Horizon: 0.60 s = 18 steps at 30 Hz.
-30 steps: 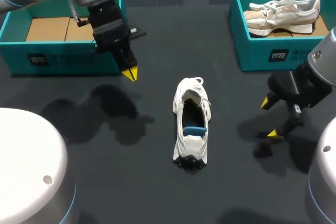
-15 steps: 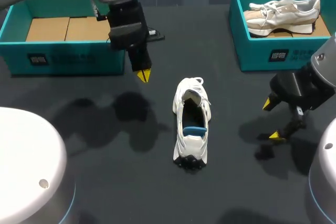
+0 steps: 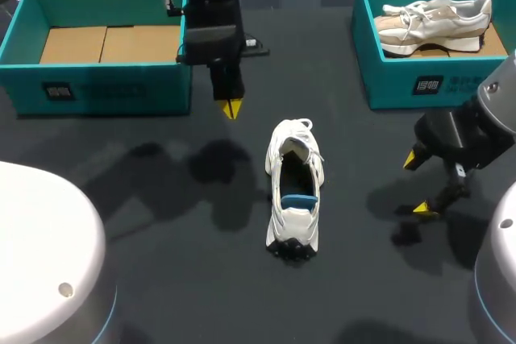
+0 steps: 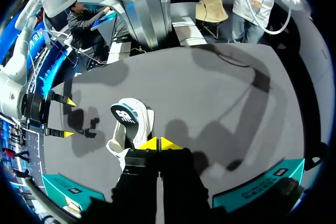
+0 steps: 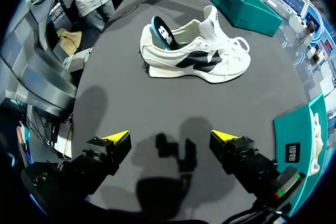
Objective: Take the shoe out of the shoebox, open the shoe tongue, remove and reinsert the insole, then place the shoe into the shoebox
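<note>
A white shoe lies on the dark desk. The left fingers hang pressed together near it. The right fingers stand wide apart.

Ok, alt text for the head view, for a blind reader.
A white shoe lies on the table between the shut left tool and the open right tool. Teal left shoebox and right shoebox stand behind, the latter holding a beige shoe.

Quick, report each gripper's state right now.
Left gripper: shut, holding nothing.
Right gripper: open, empty.
</note>
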Available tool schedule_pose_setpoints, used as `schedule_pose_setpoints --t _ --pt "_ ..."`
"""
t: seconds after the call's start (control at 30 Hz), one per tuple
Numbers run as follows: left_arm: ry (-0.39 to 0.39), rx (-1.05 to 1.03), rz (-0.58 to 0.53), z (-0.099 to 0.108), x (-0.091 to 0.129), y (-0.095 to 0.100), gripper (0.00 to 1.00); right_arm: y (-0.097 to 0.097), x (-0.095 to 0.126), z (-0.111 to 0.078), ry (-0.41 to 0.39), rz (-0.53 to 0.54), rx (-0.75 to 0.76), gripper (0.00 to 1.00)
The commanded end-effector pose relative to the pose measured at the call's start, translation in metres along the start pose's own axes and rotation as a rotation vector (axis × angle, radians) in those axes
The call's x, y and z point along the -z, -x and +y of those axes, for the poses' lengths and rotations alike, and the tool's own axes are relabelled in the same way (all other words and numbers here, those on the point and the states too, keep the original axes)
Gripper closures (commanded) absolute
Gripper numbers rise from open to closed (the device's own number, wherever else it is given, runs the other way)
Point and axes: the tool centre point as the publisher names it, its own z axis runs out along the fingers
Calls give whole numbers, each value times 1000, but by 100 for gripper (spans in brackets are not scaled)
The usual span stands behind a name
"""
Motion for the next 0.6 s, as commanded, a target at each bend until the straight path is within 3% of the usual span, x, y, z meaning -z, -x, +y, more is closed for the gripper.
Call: schedule_pose_setpoints --t 0.03,0.13,0.2,0.6 --pt "1 -1 4 1 0 0 100 -2 0 0 -2 -3 -1 0" --pt "1 -1 4 1 0 0 100 -2 0 0 -2 -3 -1 0" --pt "39 23 21 0 -3 10 100 -2 0 0 -2 -3 -1 0" --pt "4 -47 -3 -6 -24 64 100 -2 0 0 -2 -3 -1 0"
